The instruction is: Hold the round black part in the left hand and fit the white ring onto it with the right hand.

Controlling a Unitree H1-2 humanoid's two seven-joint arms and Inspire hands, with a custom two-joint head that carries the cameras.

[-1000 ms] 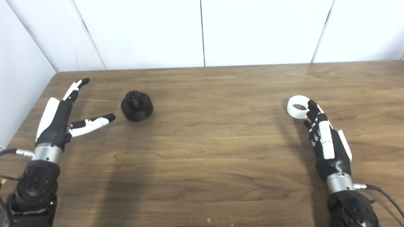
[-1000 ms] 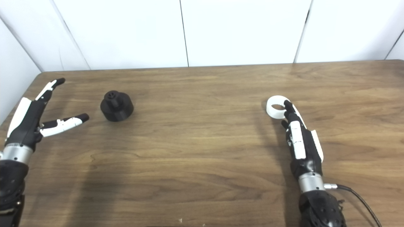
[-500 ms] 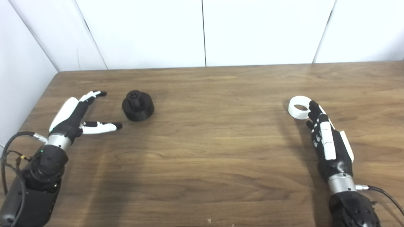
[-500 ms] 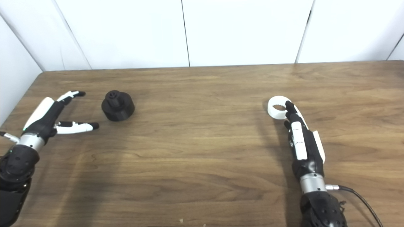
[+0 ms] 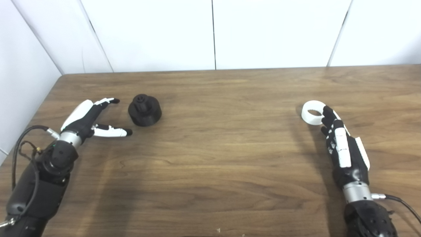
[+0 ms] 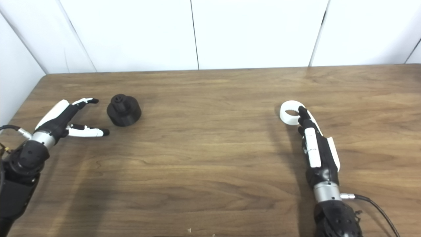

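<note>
The round black part [image 5: 144,110] stands on the wooden table [image 5: 213,148] at the left, with a small knob on top. Just left of it lies my left hand [image 5: 88,119], low over the table and open; its fingers [image 5: 106,100] and thumb spread toward the part without touching it. The white ring [image 5: 311,112] lies flat at the right. My right hand [image 5: 343,149] stretches toward the ring from the near side, and its fingertips [image 5: 326,112] hover above the ring's near right rim. It holds nothing.
White wall panels [image 5: 213,33] close off the table's far edge and left side. A cable [image 5: 399,202] trails from the right wrist, and another [image 5: 23,144] loops at the left forearm.
My left hand has dropped down to the table and slid right, closer to the black part. The right hand and the ring have stayed put. The camera has shifted slightly.
</note>
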